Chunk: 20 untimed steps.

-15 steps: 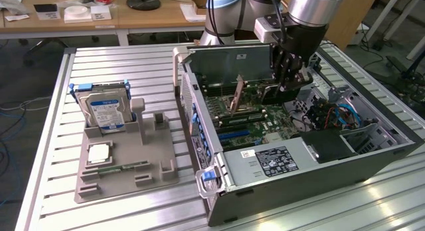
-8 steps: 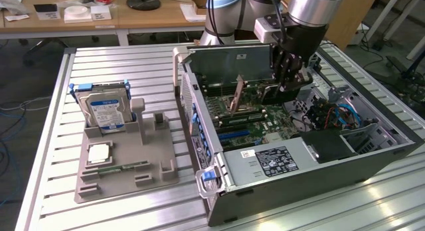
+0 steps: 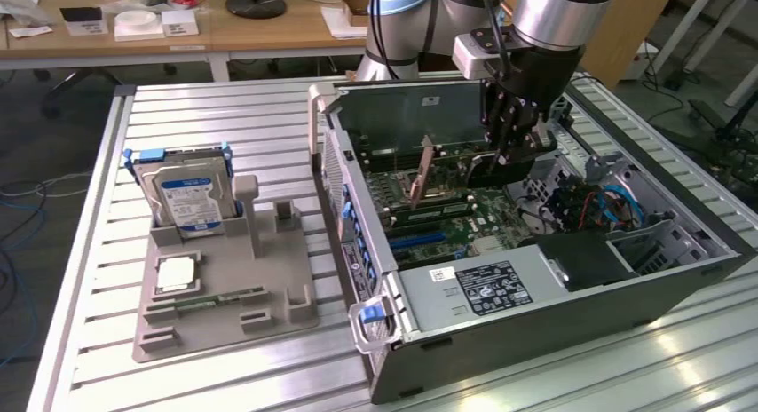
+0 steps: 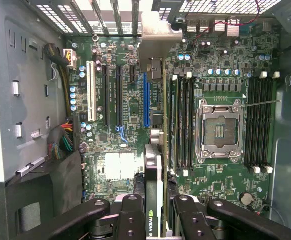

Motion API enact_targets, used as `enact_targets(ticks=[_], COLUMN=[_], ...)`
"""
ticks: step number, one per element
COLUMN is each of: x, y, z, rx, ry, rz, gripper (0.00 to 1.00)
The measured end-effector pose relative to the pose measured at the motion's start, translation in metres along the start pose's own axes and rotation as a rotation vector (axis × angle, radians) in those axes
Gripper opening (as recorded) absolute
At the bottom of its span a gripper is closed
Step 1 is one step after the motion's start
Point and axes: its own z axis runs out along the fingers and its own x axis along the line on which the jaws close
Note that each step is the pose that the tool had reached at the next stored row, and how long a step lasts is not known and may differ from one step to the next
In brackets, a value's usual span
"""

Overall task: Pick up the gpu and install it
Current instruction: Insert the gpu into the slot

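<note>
Status: gpu point(image 4: 153, 172) is clamped edge-on in the gripper point(image 4: 158, 212). One finger point(image 4: 130, 220) presses on each face, jaws narrow around the thin card. It hangs inside the open computer case point(image 3: 533, 341) over the motherboard point(image 4: 210, 190), running close alongside the blue slot point(image 4: 146, 100). Can't tell if its lower edge touches the board. The pale bracket point(image 4: 158, 37) end points at the vented case wall.

Writing: there is a green logo patch on the card face between the fingers, NVIDIA-style, with white letters cut off. The black-and-white label point(image 3: 485, 288) on the silver power supply box is unreadable. So is the blue-white label on the hard drive point(image 3: 187, 199).

Arm: it comes in over the far edge of the tabletop point(image 3: 213, 119), wrist straight down, gripper point(image 3: 509, 154) deep in the case.

Around it:
- On the board: white slot point(image 4: 91, 92), bare CPU socket point(image 4: 220, 131), dark memory slots point(image 4: 183, 120).
- In the case: a blue cable bundle point(image 3: 610, 208) at the end toward the exterior view's right, and a blue latch handle point(image 3: 373, 312) at the near corner.
- Grey fixture tray point(image 3: 213, 328) toward the exterior view's left edge. It holds the upright hard drive, a silver square chip point(image 3: 176, 272) and a green memory stick point(image 3: 204, 298).
- Wooden desks point(image 3: 237, 30) behind.
</note>
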Motion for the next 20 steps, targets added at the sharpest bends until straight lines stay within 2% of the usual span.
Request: enact_targets(ticks=[14, 20], x=[0.0000, 0.0003], y=[0.0000, 0.0003], z=[0.0001, 0.0055], rx=[0.0000, 0.0000], ry=[0.0001, 0.0000], rz=[0.000, 0.000], gripper=[0.27, 0.27])
